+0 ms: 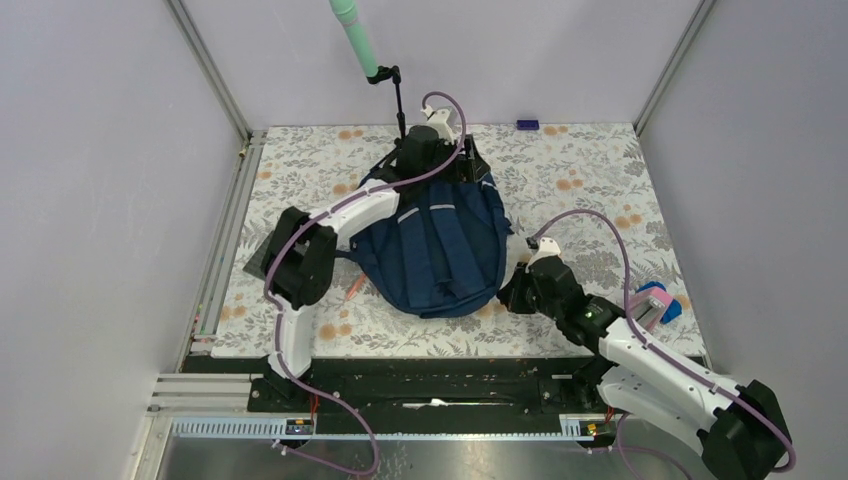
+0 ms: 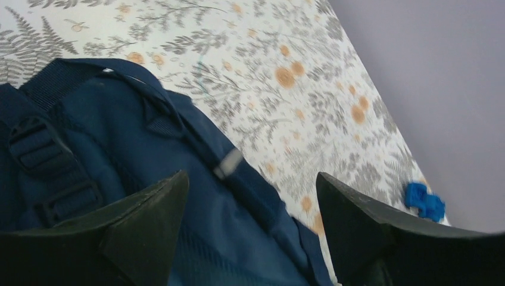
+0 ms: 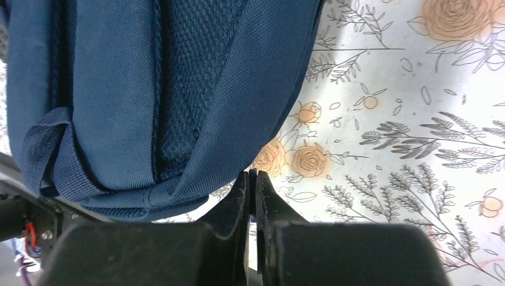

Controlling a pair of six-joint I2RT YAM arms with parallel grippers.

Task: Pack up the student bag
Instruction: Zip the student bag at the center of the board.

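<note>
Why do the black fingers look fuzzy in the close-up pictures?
Left wrist view: fingers sit very near the lens and blur; the far blue thing is smudgy too. Right wrist view: fingers blur, but the backpack weave is crisp. Top view: even light, no glare.

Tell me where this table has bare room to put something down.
Widest: the floral cloth between the backpack and the right wall, beyond the blue item. Also the far-left corner, between backpack and rail. Crowded: the near edge, where the left arm and right arm sit.

no readable text, labels, brands or numbers anywhere
</note>
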